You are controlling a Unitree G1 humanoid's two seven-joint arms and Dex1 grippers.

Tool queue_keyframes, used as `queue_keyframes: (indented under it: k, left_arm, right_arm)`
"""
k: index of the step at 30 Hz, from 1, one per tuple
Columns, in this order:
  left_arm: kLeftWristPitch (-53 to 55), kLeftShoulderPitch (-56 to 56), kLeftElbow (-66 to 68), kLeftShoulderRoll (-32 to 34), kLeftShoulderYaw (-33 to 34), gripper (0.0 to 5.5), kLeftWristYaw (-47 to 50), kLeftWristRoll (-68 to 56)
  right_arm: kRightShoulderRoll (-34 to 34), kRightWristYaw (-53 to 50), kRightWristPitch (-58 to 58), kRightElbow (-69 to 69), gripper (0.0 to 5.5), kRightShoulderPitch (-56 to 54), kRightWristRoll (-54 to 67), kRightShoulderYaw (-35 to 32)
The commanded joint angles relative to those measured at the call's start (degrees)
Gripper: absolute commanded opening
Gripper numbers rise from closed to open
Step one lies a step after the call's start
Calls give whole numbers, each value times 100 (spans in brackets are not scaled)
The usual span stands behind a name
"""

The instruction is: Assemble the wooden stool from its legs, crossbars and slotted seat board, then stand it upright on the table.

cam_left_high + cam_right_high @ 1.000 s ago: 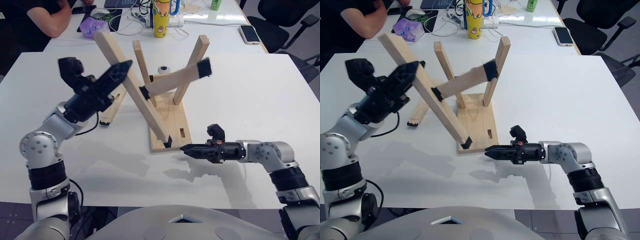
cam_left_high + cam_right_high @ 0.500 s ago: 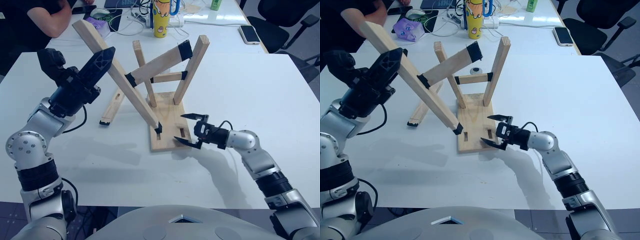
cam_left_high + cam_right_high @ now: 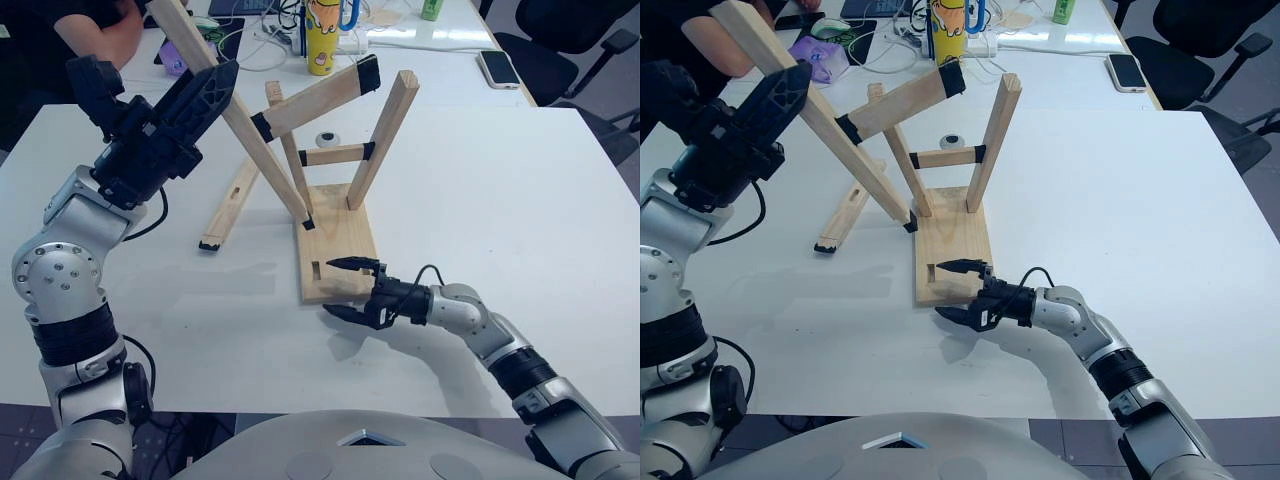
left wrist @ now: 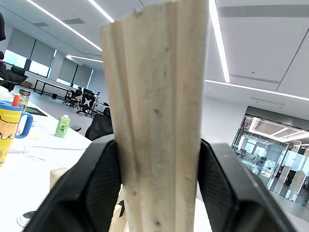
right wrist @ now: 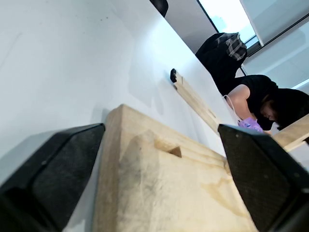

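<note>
Broadly, the white table (image 3: pixel 520 200) carries a half-built stool lying upside down. The slotted seat board (image 3: pixel 345 245) lies flat near the table's middle, its long side running near to far.

The left gripper (image 3: pixel 218 82) is clamped on a long leg (image 3: pixel 270 165), held tilted with its top far to the left. The leg's black-tipped foot comes down at the board's left edge, close to the base of the left standing leg (image 3: pixel 297 175); whether it touches the board I cannot tell. A crossbar (image 3: pixel 320 95) juts from this held leg toward the right, its free end in the air.

Two legs stand at the board's far end, the left one and the right standing leg (image 3: pixel 382 140), joined by a short crossbar (image 3: pixel 335 154). A loose wooden piece (image 3: pixel 228 205) lies on the table left of the board.

The right gripper (image 3: pixel 334 288) sits low at the board's near end, its fingers spread wide on either side of that end and gripping nothing.

An empty slot (image 3: pixel 317 268) shows near the board's near left corner. The step in hand looks like seating the held leg there. To do it well, I would pin the board's near end first so it cannot slide, then bring the foot nearer, stand the leg closer to vertical and press straight down, keeping the crossbar off the standing legs.
</note>
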Motion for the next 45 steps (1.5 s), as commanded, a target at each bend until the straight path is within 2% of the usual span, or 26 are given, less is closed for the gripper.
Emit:
queue_keyframes:
  k: [1,8,15,21,24,31,35,40,45]
  left_arm:
    - [-65,86,-43,-29,26,218,-31,97]
    - [-188,178,-325,-127,-225,218,50,522]
    - [-977,404,-783,-638,-1252,217,410,2239]
    - [-1529,615,-450,-741,-1836,217,-22,3186]
    - [-1737,664,-253,-706,-1944,217,-279,3477]
    - [-1843,398,-173,-795,-1793,217,-420,3523]
    - [-1849,348,-145,-846,-1755,217,-475,3513]
    - [-1974,328,50,-886,-1946,217,-671,3714]
    - [-2312,298,524,-974,-2196,217,-954,4082]
  right_arm:
    - [6,-166,200,377,435,-243,-513,-95]
    - [144,-618,551,661,435,-412,-1134,-129]
    - [293,-603,835,1005,435,-631,-873,-169]
    - [381,-614,971,1266,435,-784,-803,-187]
    - [376,-356,978,1302,435,-734,-460,-228]
    - [414,798,1114,500,435,-316,1656,-662]
    - [596,899,2451,-218,435,-35,2683,-1007]
    - [1117,79,4574,-552,435,42,3219,-1307]
    - [1446,-352,5843,-735,356,147,3255,-1397]
